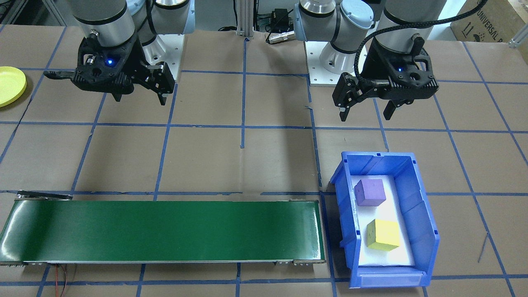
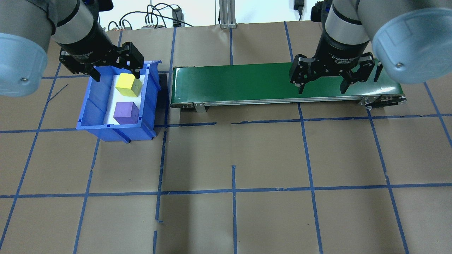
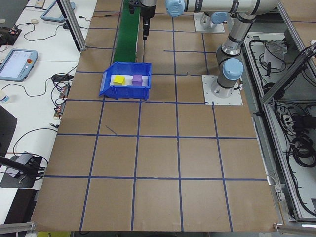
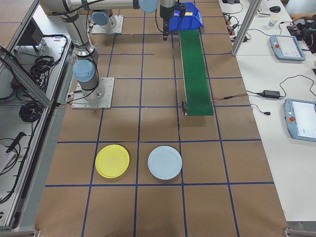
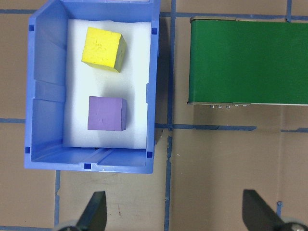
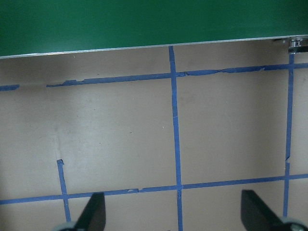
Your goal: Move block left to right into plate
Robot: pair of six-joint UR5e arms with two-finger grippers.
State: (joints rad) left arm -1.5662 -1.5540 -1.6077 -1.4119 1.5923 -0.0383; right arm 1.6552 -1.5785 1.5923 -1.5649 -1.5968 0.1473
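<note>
Overhead exterior: left claw [image 2: 113,71] spread high just short of bin [image 2: 92,106], not over yellow block [image 2: 129,85]; right claw [image 2: 321,84] spread, empty, waiting beside conveyor [image 2: 247,84]; plate [image 4: 112,161] far off.

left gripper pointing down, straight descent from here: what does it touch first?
Likely bare table paper. The open left gripper hangs short of the blue bin, on the robot's side; the left wrist view shows paper between its fingertips, the bin ahead. Depth is uncertain, so the bin's near wall might be grazed.
</note>
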